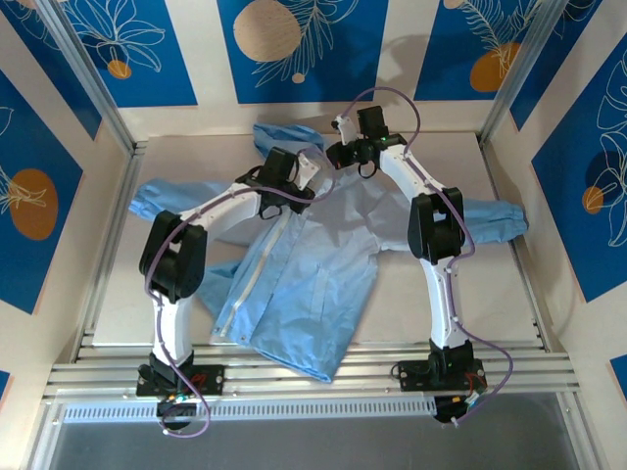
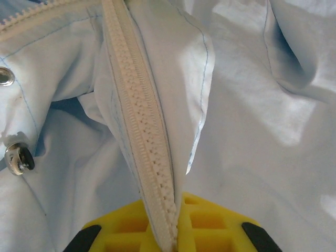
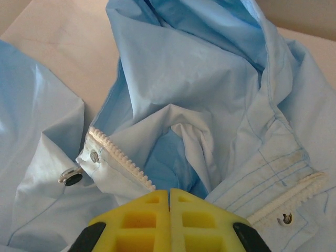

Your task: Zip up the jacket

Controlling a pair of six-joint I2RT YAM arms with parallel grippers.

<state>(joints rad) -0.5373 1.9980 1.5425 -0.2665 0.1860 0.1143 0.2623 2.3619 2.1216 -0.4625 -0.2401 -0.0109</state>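
Note:
The light-blue jacket (image 1: 304, 284) lies spread front-up on the table, sleeves out to both sides and hood toward the back. Its whitish zipper strip (image 1: 245, 294) runs from the hem up toward the collar. My left gripper (image 1: 302, 178) sits at the upper chest, its yellow fingers shut on the closed zipper strip (image 2: 142, 115), which rises taut from the left gripper (image 2: 173, 210). My right gripper (image 1: 345, 153) hovers at the collar. In the right wrist view, the right gripper (image 3: 169, 191) is shut, pads together, just below a loose row of zipper teeth (image 3: 121, 157) and the open hood (image 3: 210, 52).
A metal snap (image 2: 6, 77) and a cord toggle (image 2: 18, 159) sit on the collar left of the zipper. Bare table (image 1: 196, 157) lies behind the left sleeve. Aluminium rails (image 1: 313, 372) cross the near edge, and blue-patterned walls close in on both sides.

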